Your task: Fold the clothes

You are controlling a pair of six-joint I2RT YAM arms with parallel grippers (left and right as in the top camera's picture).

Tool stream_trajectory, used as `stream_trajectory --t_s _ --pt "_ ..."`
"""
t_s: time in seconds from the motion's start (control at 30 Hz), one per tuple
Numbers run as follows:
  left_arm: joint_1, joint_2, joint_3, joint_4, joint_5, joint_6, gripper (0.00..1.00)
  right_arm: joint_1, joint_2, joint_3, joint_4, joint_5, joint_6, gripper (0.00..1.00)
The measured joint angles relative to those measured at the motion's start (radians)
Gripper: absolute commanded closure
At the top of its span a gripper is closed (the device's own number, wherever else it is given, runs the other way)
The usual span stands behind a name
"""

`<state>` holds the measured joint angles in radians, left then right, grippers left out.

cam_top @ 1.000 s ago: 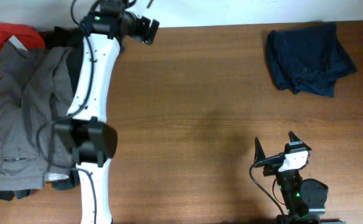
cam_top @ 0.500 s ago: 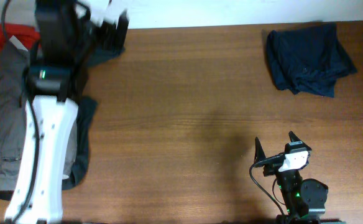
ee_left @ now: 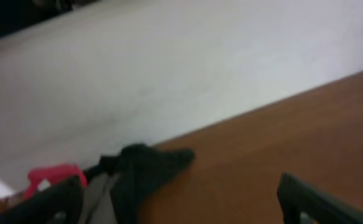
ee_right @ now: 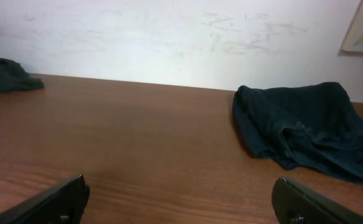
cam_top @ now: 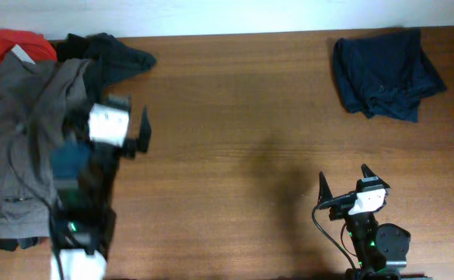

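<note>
I've got the left hand [cam_top: 131, 117] empty with its fingers spread, just right of the limp pile on the brown wooden worktop [cam_top: 235, 140]. Long grey woven trousers [cam_top: 21, 132] run front-to-back along the left edge, with a soft black garment [cam_top: 114, 54] and a small red piece [cam_top: 15, 43] at the far end. That arm's blurry, so its height's a guess. The crumpled navy-blue cloth shorts [cam_top: 386, 74] lie far right, ahead of the right hand [cam_top: 343, 174], which is also spread and well apart from them.
</note>
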<state>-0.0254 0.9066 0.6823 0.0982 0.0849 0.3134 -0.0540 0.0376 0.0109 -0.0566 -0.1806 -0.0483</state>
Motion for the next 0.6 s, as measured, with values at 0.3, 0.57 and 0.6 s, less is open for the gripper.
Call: stream_trajectory --t_s 0.3,0.57,0.6 --pt "0.018 -0.398 -0.494 0.188 0.015 -0.012 0.01 -0.001 -0.002 0.000 0.000 0.000 0.001 0.01" --pt "0.067 -0.633 -0.648 0.183 0.016 -0.061 0.01 -0.001 -0.002 0.000 0.000 0.000 0.000 0.01" --pt "0.068 -0.652 -0.658 0.166 0.015 -0.066 0.01 -0.001 -0.002 0.000 0.000 0.000 0.000 0.01"
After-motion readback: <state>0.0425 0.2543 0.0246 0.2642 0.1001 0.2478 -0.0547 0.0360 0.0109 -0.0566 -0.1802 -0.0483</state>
